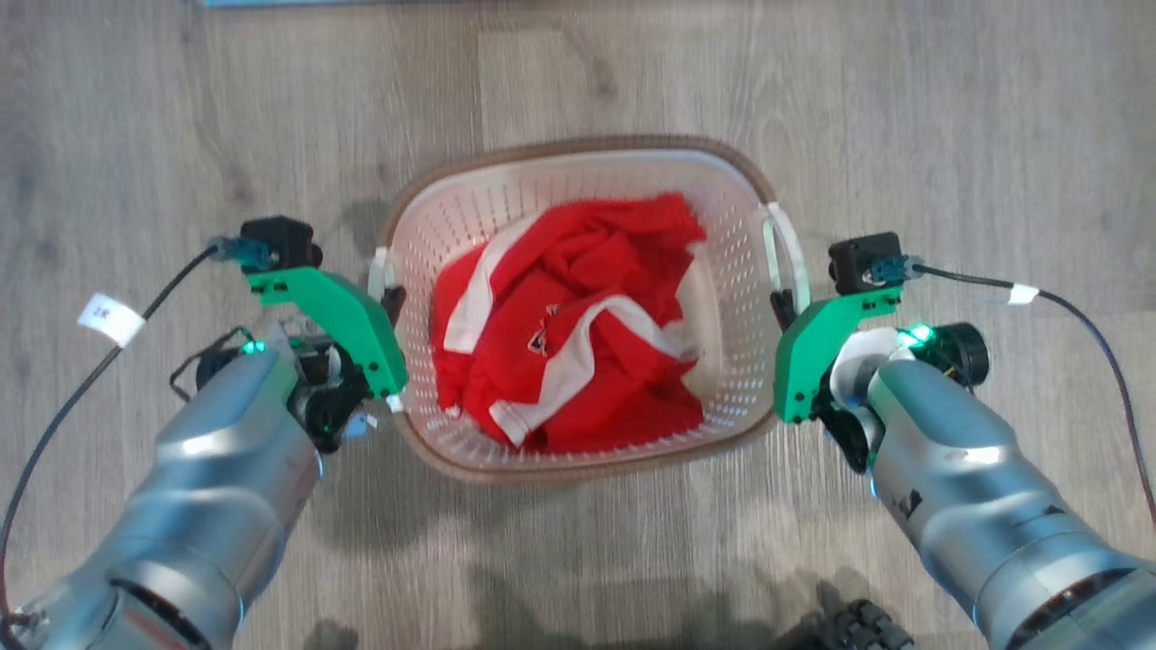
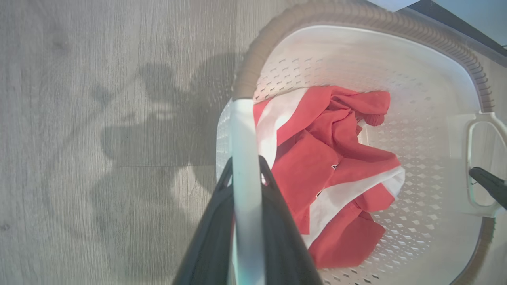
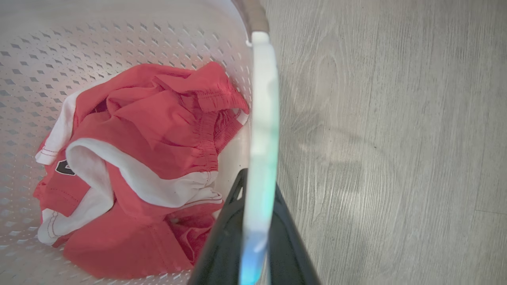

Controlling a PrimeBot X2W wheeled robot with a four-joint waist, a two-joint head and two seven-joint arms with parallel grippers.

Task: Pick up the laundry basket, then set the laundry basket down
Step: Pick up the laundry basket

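One laundry basket (image 1: pixel 578 149), two white side handles, one heap of red-and-white clothing (image 1: pixel 578 316) inside it, two grippers. The basket lies mid-frame in the head view over the grey wooden floor (image 1: pixel 181 108); I cannot tell whether it rests on the boards or hangs just above them. Bare floor runs round its brown rim on every side. The left gripper (image 1: pixel 390 300) is closed narrow on the left handle (image 2: pixel 243 158), one dark finger on each side of the white bar. The right gripper (image 1: pixel 782 307) pinches the right handle (image 3: pixel 261 138) the same way.
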